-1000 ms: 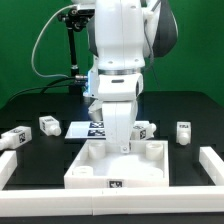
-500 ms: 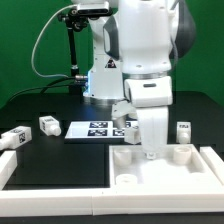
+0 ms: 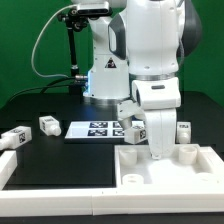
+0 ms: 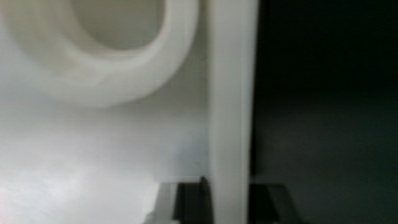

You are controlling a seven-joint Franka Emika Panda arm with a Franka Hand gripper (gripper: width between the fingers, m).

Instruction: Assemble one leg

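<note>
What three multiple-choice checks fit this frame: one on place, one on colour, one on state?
1. What does the gripper reach down to?
A. the tray
B. a blue bin
C. a cardboard box

2. What colour is the table?
A. black
B. white
C. wood-brown

3. The leg at the exterior view's far left is:
A. held in the gripper
B. on the table, apart from the gripper
C. standing in the tray

Answers:
1 A: the gripper comes down astride the tray's raised rim, to the exterior view's right of the marker board.
2 A: the bare surface around the white parts is black.
3 B: it sits on the table, far from both arm and tray.
</note>
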